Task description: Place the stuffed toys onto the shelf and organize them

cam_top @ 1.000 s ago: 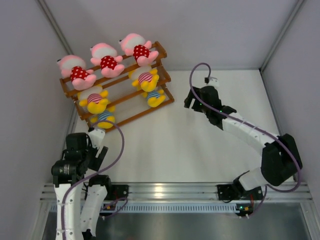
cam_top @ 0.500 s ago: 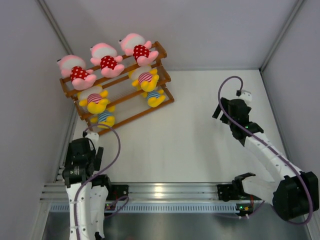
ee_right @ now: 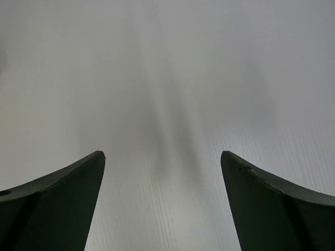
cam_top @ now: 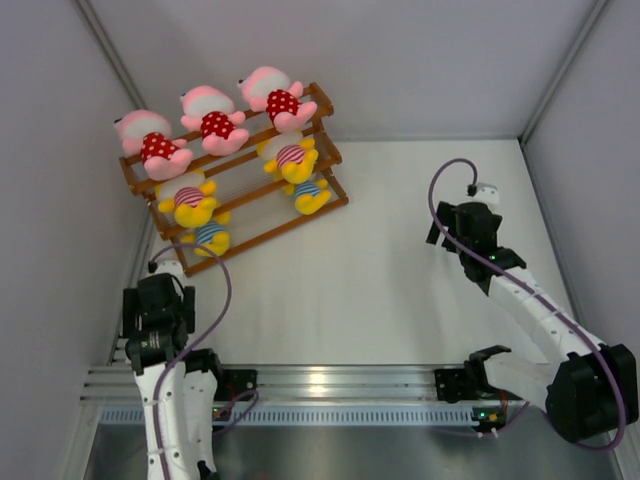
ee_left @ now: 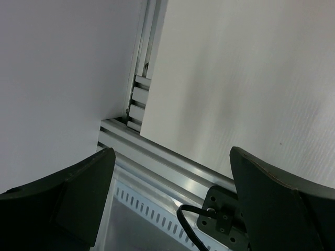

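Note:
The brown wooden shelf [cam_top: 272,231] stands at the far left. Three pink toys in red dotted dresses [cam_top: 213,120] sit on its top tier. Two yellow toys in pink-striped shirts [cam_top: 190,200] sit on the middle tier. Two in blue-striped shirts [cam_top: 311,192] sit on the bottom tier. My left gripper [cam_top: 157,305] is drawn back near its base, well short of the shelf. In the left wrist view it is open and empty [ee_left: 172,157]. My right gripper [cam_top: 450,222] hovers over the table's right side, far from the shelf. It is open and empty in the right wrist view [ee_right: 162,157].
White walls close in the table on the left, back and right. An aluminium rail [cam_top: 330,380] runs along the near edge by the arm bases and also shows in the left wrist view [ee_left: 167,162]. The right wrist view shows only white tabletop [ee_right: 167,78].
The left arm has moved only a little. The right arm swung from the table's middle to the right side, then barely moved.

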Motion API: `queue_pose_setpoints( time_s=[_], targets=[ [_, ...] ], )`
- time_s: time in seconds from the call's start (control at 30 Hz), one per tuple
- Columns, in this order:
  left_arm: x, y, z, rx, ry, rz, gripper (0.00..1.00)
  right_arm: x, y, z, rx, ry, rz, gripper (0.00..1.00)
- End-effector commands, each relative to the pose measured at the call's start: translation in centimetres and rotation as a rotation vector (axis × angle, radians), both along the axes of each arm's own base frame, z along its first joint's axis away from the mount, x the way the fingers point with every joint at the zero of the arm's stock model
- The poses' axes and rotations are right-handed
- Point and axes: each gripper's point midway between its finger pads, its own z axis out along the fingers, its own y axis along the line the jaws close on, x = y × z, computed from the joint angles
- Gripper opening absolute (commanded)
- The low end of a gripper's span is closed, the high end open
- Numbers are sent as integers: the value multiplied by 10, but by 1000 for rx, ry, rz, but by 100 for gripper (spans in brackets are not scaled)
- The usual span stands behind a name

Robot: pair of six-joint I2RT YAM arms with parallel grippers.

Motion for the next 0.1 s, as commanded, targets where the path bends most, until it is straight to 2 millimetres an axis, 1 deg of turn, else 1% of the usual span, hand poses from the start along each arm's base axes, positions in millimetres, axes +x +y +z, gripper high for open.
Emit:
queue_pose_setpoints(
  time_s=[0.0,0.07],
  targets=[
    [8,5,3,8,-45,37,97,6,-4,8,-10,-49,-16,92],
    [8,5,2,7,-46,36,97,8,-4,9,-10,-56,-15,93]
  ],
)
